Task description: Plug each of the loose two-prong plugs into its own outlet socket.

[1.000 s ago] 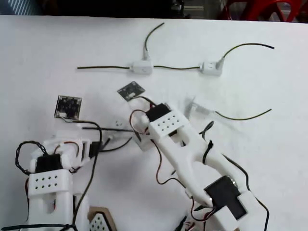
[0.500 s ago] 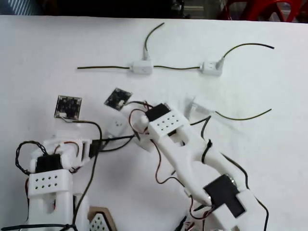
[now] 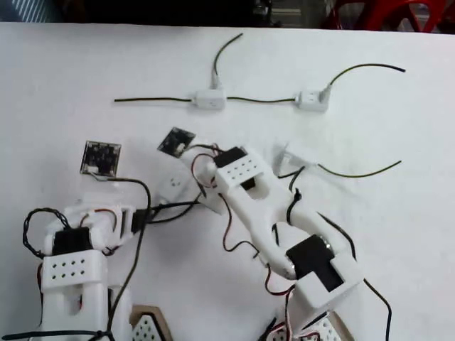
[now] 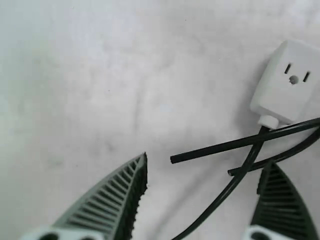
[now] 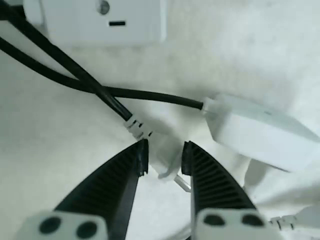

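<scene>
The white desk (image 3: 64,64) is the big backdrop. The right arm (image 3: 270,206) stretches from the near right corner into the middle, and the left arm (image 3: 71,263) sits tucked at the near left.

Along the far side lie a far socket (image 3: 210,100) and the other far socket (image 3: 313,99), joined by a thin dark cord.

Close up, the outlet socket (image 4: 287,82) is a white squarish block with rounded corners. Its face has two slots and a round hole, and a black cord leaves through a white collar. It lies flat on the desk, near one finger of the left pincer (image 4: 207,162). That pincer is spread wide and holds nothing, and black cords (image 4: 225,150) cross between its fingers.

The right pincer (image 5: 164,147) is almost closed, pinching a small white plug (image 5: 165,160) low over the desk near that socket. The plug's black cord runs off a ribbed white collar. A white block (image 5: 255,132) with its own cord lies just beside it.
</scene>
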Tool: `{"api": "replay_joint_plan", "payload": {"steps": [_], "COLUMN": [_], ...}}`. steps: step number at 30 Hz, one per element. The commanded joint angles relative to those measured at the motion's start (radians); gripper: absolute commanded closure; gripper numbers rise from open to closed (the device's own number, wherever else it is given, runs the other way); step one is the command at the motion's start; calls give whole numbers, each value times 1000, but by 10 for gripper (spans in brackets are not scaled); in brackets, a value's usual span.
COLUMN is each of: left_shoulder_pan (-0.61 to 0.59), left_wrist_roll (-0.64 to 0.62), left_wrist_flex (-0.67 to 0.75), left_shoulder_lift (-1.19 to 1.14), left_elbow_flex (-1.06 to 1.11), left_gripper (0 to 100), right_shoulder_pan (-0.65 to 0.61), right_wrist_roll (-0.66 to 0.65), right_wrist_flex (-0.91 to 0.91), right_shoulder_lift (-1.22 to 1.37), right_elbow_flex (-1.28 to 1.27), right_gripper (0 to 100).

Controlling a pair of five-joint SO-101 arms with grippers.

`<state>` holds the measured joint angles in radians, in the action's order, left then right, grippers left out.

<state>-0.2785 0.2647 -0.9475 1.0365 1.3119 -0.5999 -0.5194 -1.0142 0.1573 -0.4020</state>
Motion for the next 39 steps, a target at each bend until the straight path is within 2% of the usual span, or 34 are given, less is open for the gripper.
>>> {"api": "replay_joint_plan", "payload": {"steps": [1,8,11,17,22,33,39], "left_shoulder_pan": [-4,-4,-4,-4,-4,-4,-4], "left_wrist_roll": [14,14,14,14,14,14,14], "left_wrist_flex": [21,21,21,21,21,21,21], "left_shoulder_lift": [18,18,18,18,18,18,18], "left_elbow_flex": [-2,-2,-2,-2,-2,-2,-2], "left_gripper": [654,654,654,654,654,654,654], "right_shoulder_pan": [1,-1,1,-7,-4,-41,-42], "right_wrist_roll": [-61,-81,-81,-87,-161,-158,-166], "right_wrist_flex": [12,-39,-130,-268,-269,-317,-225], "right_shoulder_lift": [35,42,33,39,41,-7,68], "right_elbow_flex": [8,21,86,193,167,153,112], "right_gripper": [918,891,838,839,839,840,840]}}
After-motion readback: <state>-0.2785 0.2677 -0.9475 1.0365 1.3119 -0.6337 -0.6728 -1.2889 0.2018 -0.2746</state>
